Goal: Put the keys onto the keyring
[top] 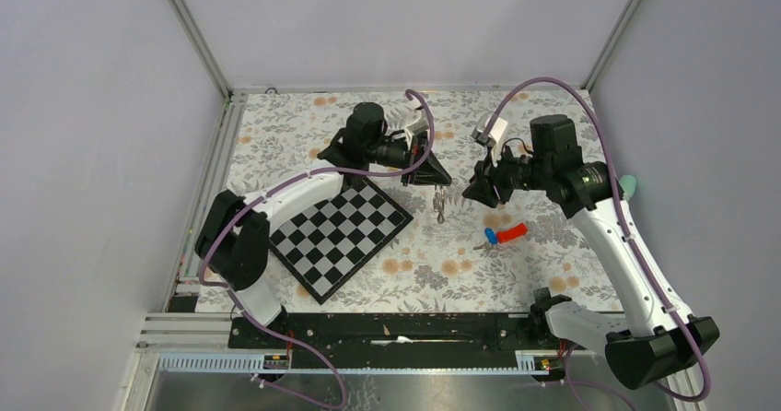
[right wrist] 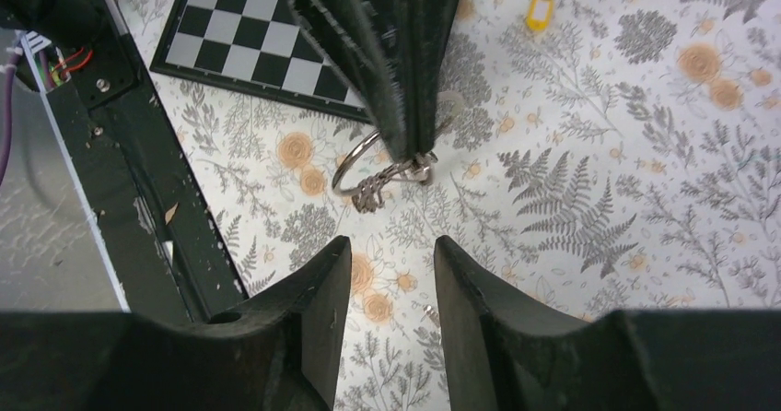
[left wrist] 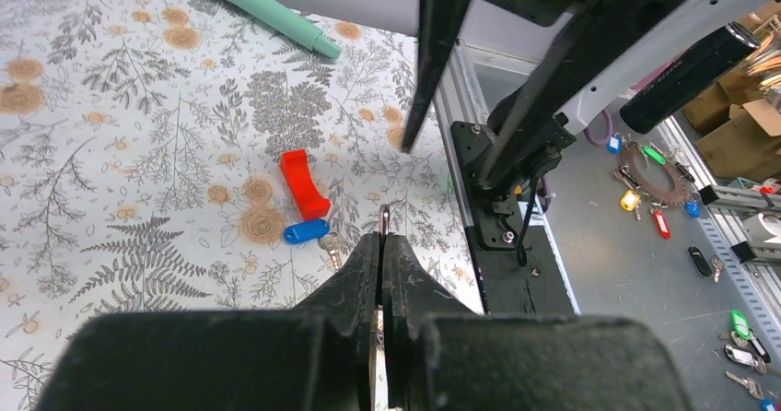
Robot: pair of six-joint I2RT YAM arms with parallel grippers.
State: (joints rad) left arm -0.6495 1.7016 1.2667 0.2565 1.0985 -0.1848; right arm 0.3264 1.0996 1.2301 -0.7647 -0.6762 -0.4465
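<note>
Thin silver keyring (right wrist: 355,167) hanging in the air above the flower-patterned bench (right wrist: 645,199), near a corner of a chessboard (right wrist: 249,33), with a short silver chain (right wrist: 368,194) dangling from it. Pinched at its upper edge by the left gripper (left wrist: 380,245), fingers pressed tight together on the wire. Facing it and just short of it, the right gripper (right wrist: 390,250), fingers parted roughly halfway, holding nothing. Loose on the bench: a blue-capped key (left wrist: 306,232) just beside a red block (left wrist: 304,185), and a yellow-headed key (right wrist: 537,10) well apart from both. Likely trouble from here: ring twisting or slipping out of so thin a pinch if nudged by the right fingers; blue-capped key skidding against the block during pickup.
</note>
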